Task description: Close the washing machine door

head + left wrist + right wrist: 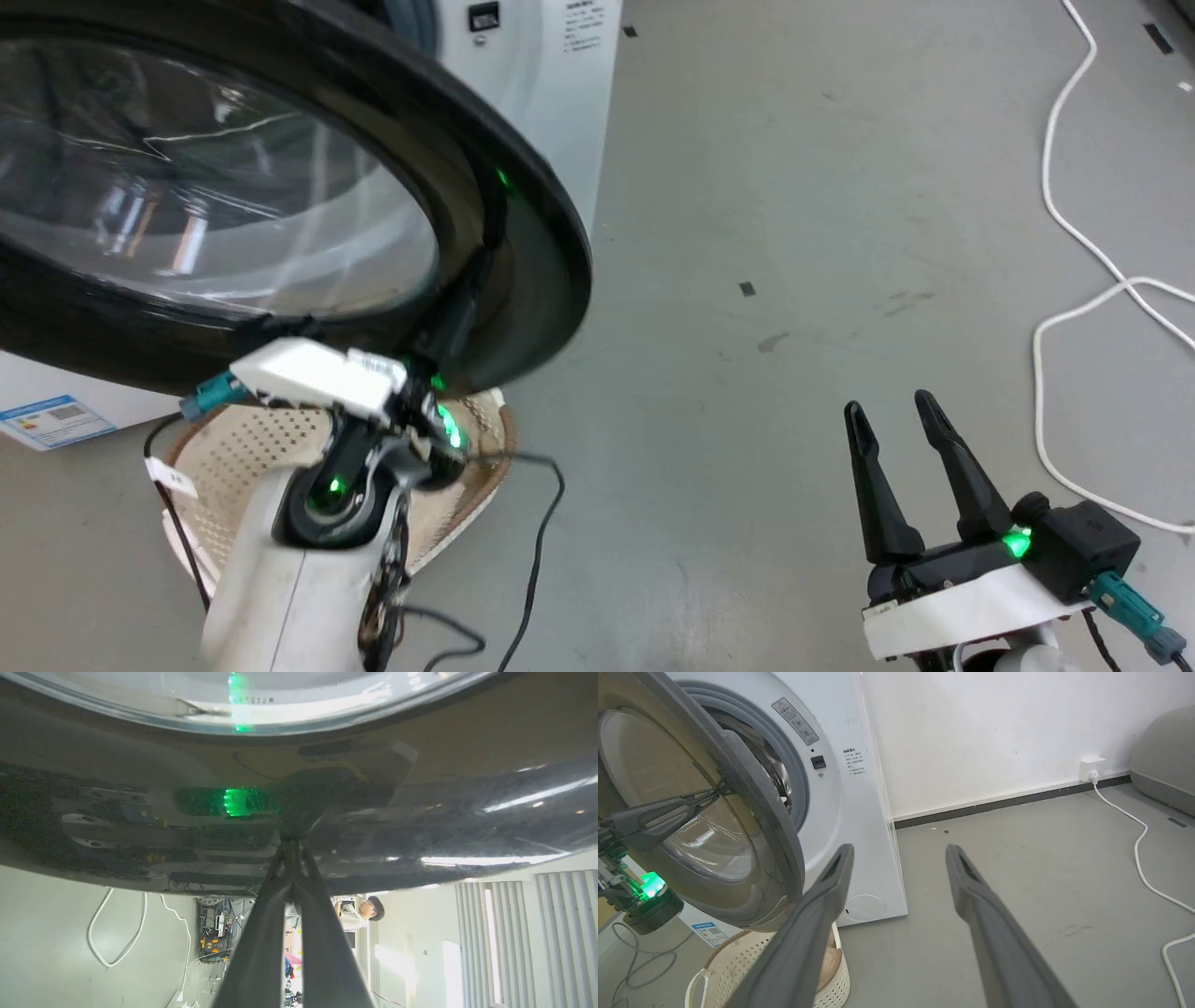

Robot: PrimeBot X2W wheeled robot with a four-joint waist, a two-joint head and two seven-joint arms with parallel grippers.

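Observation:
The washing machine door (233, 168) stands partly open, a black rim around bulging clear glass, swung out from the white washer (840, 812). My left gripper (481, 266) is shut, with nothing between its fingers, and its tips rest against the door's black rim (420, 812). From the right wrist, the same gripper (720, 791) touches the door (738, 858) on its outer face. The grey-ringed drum opening (775, 774) shows behind the door. My right gripper (901, 411) hangs open over the floor, well right of the door, its fingers (840, 858) spread.
A pale perforated laundry basket (233, 457) sits on the floor under the door and my left arm. A white cable (1055, 187) loops over the grey floor at the right, running to a wall socket (1092, 767). A person (364, 910) stands far behind.

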